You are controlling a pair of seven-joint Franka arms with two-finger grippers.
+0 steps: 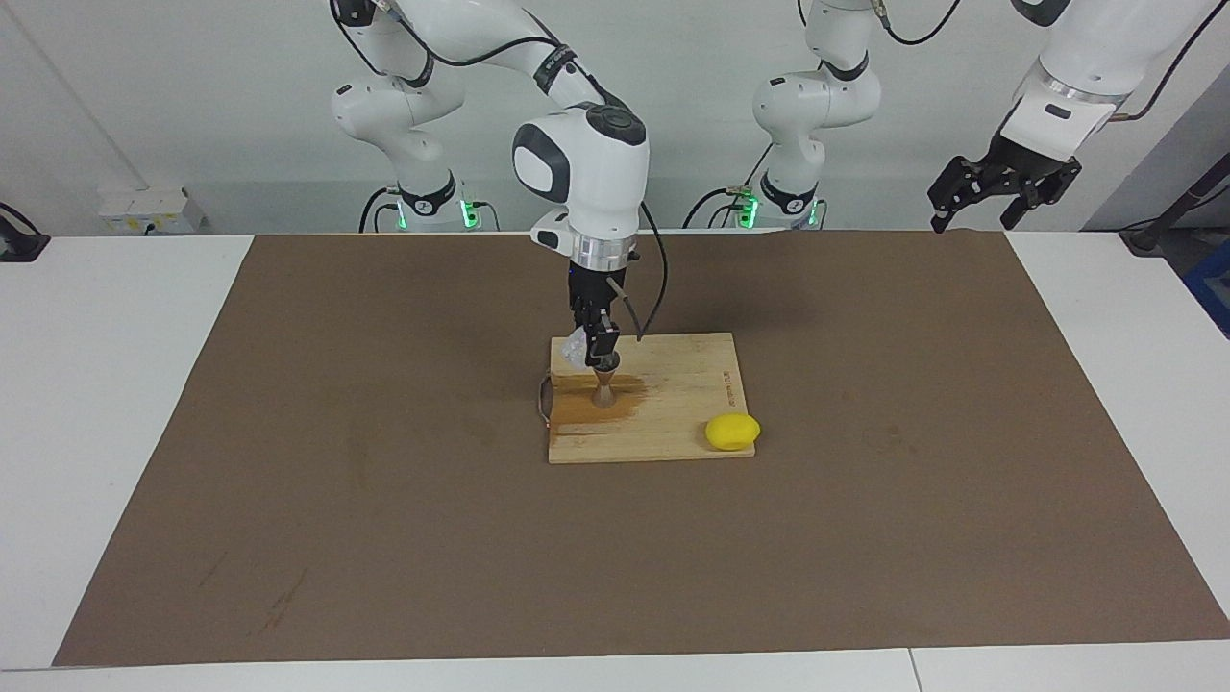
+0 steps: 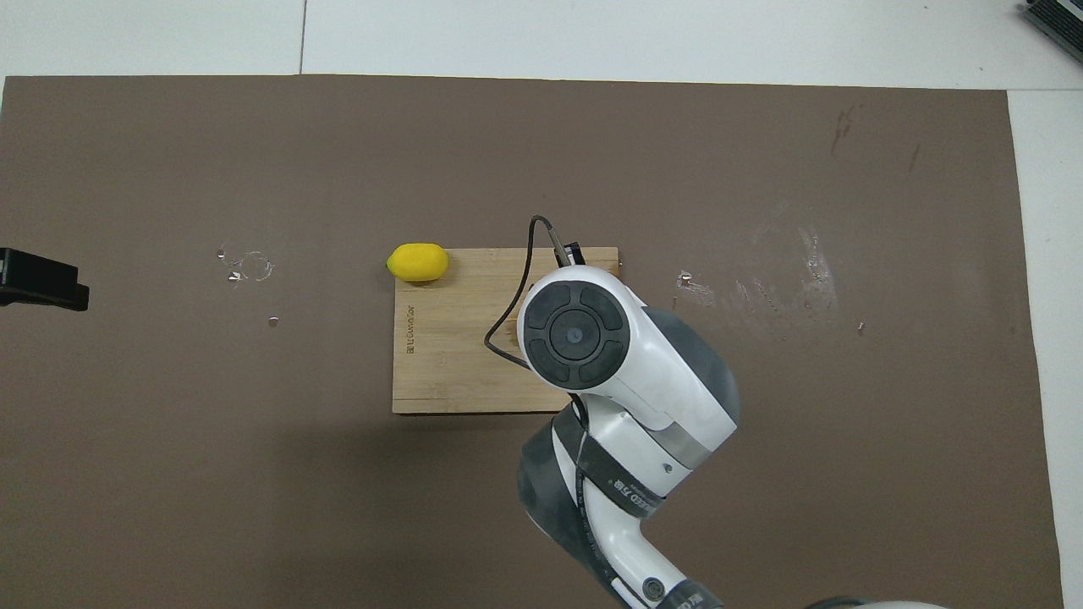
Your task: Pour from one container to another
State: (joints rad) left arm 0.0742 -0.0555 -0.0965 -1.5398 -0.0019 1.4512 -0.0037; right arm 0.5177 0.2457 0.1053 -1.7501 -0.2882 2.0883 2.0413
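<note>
- Two arms show in the facing view; the right gripper [image 1: 596, 348] hangs at the frame's centre, over the wooden cutting board [image 1: 673, 404].
- Its jaws are clamped on the clear cup [image 1: 576, 350], which is tilted directly above the jigger [image 1: 603, 386].
- That silver jigger stands upright on the board, on a darker stained patch toward the right arm's end.
- One yellow lemon [image 1: 732, 432] rests at the board's lower corner in the facing view, toward the left arm's end, its tip jutting just over the brown mat [image 1: 384, 481] covering the counter [image 1: 115, 384].
- From overhead, the right arm hides cup and jigger; the lemon [image 2: 417, 262] sits at the board's [image 2: 448, 338] upper corner.
- Waiting at upper right of the facing view, the left gripper [image 1: 980, 197] hangs with jaws apart, holding nothing.
</note>
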